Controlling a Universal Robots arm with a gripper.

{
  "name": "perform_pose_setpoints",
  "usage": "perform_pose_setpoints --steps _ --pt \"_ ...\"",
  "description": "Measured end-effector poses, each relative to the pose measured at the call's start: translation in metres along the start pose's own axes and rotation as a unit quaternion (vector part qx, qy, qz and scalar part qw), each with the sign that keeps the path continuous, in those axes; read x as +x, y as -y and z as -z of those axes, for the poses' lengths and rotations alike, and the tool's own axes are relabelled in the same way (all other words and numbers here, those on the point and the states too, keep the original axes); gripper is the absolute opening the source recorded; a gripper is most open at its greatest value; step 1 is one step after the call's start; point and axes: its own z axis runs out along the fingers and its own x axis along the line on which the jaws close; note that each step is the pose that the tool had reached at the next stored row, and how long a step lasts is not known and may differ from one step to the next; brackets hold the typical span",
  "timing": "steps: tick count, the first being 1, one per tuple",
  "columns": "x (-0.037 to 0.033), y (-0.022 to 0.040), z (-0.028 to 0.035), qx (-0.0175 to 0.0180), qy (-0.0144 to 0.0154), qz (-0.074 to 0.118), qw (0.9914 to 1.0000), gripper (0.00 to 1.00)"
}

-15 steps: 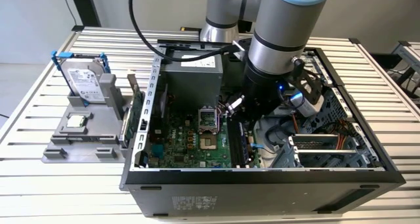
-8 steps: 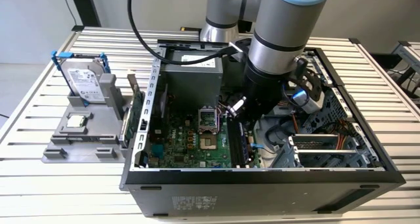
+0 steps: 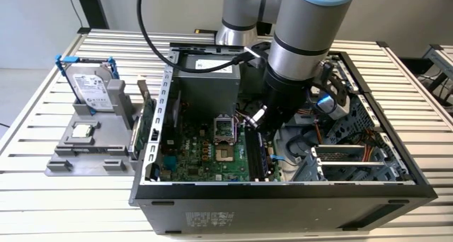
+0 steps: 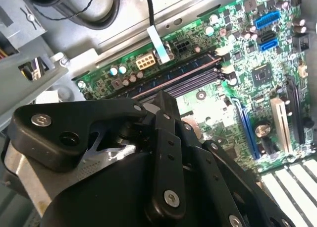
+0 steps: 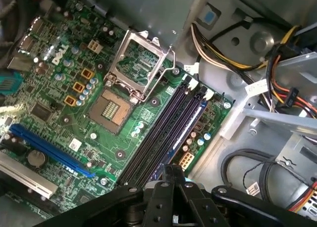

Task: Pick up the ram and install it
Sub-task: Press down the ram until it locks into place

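The hand [image 3: 258,123] is down inside the open computer case [image 3: 283,191], hanging over one end of the row of memory slots [image 5: 158,128] on the green motherboard [image 3: 205,157]. The ram [image 3: 264,149] sits in the outermost slot of that row, the one farthest from the processor socket [image 5: 111,108] and closest to the board's edge. In both wrist views the black tip of the hand [image 5: 173,171] is directly over one end of the stick [image 5: 187,125], very near it; I cannot tell whether it touches. The hand is set to press together, though its own linkage covers the tip.

Room is tight. On one side of the ram run the other dark slots. On the other side the board ends and the grey case floor begins, with bundles of yellow and black cables [image 5: 223,53] and the metal drive cage [image 3: 347,157] near. The grey power supply box [image 3: 207,85] stands beyond the far end of the slots.

The ram lies flat-edged in its slot, parallel to its neighbours. In the exterior view its long axis runs from the hand toward the case's front wall. Well apart, on the slatted counter [image 3: 42,199], a hard drive [image 3: 92,88] stands in a grey holder at the exterior view's left.
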Motion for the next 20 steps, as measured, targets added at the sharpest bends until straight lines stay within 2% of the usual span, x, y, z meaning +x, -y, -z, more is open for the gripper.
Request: perform_pose_setpoints --steps 5,11,15,20 --pt "0.0 0.0 0.0 -0.0002 0.0003 0.023 0.99973 0.0" --pt "0.0 0.0 0.0001 -0.0005 0.0006 0.053 0.99859 0.0" --pt "0.0 0.0 0.0002 -0.0007 0.0008 0.076 0.99711 0.0" --pt "0.0 0.0 0.0002 -0.001 0.0011 0.104 0.99455 0.0"
